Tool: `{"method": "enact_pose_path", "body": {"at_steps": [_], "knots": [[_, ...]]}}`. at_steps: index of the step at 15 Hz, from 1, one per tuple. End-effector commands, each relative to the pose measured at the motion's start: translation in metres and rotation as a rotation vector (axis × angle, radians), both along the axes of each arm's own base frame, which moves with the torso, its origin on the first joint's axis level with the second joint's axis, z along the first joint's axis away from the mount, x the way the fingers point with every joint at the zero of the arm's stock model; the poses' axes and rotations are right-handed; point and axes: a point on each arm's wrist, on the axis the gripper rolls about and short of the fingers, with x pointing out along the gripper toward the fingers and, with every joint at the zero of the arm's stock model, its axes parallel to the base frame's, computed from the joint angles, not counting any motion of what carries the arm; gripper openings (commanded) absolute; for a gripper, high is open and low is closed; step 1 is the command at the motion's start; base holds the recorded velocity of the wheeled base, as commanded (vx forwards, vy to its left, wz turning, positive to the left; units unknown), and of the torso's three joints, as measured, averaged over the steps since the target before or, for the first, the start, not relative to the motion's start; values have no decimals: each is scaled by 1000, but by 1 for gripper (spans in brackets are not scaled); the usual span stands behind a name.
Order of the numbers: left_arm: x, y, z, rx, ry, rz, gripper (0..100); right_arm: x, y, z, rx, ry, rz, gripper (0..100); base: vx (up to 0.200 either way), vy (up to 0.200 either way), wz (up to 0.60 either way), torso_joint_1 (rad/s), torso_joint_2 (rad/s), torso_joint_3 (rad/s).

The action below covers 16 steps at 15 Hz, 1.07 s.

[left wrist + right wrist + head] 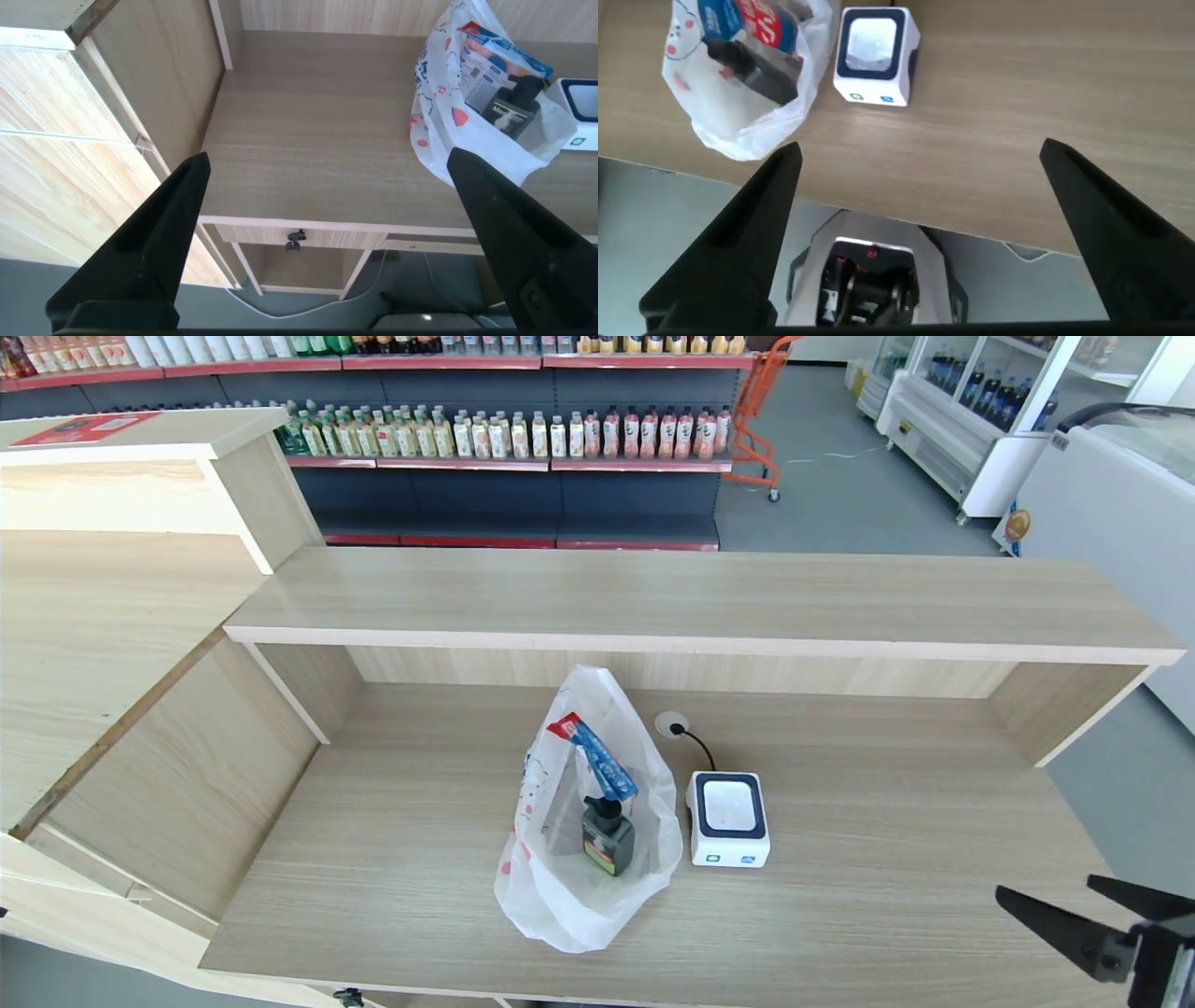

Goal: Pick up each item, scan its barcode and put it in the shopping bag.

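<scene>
Nearest, the left hand (327, 157) and right hand (920, 149) hover off the counter's (840, 933) front edge, each spread wide and empty. Further in, the shopping bag (560, 905) stands open mid-counter, holding a dark pump bottle (609, 840) and a blue-and-red packet (597, 761). Its film looks thin, limp and probably slippery, best gathered at the top rim. The scanner (729, 817) sits just beside it on the right

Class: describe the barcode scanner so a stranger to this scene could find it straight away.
Look at the lower wooden counter under the raised ledge. Beside the white shopping bag stands the barcode scanner: a small white box with a dark-framed window on top and a black cable behind.
</scene>
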Motion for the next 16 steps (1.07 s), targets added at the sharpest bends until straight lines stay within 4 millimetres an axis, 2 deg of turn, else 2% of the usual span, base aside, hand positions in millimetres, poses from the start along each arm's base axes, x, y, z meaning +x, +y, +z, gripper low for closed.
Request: {"method": "enact_pose_path", "body": {"at_steps": [1,2,4,5,6,12,13,16], "knots": [[0,0,0,0,-1,0,100,-92,-10,-52,-54,-189,-171,100,0,0,0,0,0,0],[0,0,0,0,-1,0,100,-105,-10,-60,-43,-246,-163,100,0,0,0,0,0,0],[0,0,0,0,-1,0,100,-112,-11,-61,-60,-335,-181,100,0,0,0,0,0,0],[0,0,0,0,-1,0,100,-113,-13,-62,-66,-335,-314,100,0,0,0,0,0,0],[0,0,0,0,-1,0,100,-118,-12,-66,-43,-369,-333,100,0,0,0,0,0,0],[0,0,0,0,-1,0,100,-118,-12,-68,-53,-349,-299,100,0,0,0,0,0,0],[0,0,0,0,-1,0,100,-118,-12,-68,-44,-348,-301,0,0,0,0,0,0,0],[0,0,0,0,-1,0,100,-118,-12,-68,-49,-347,-300,0,0,0,0,0,0,0]]}}
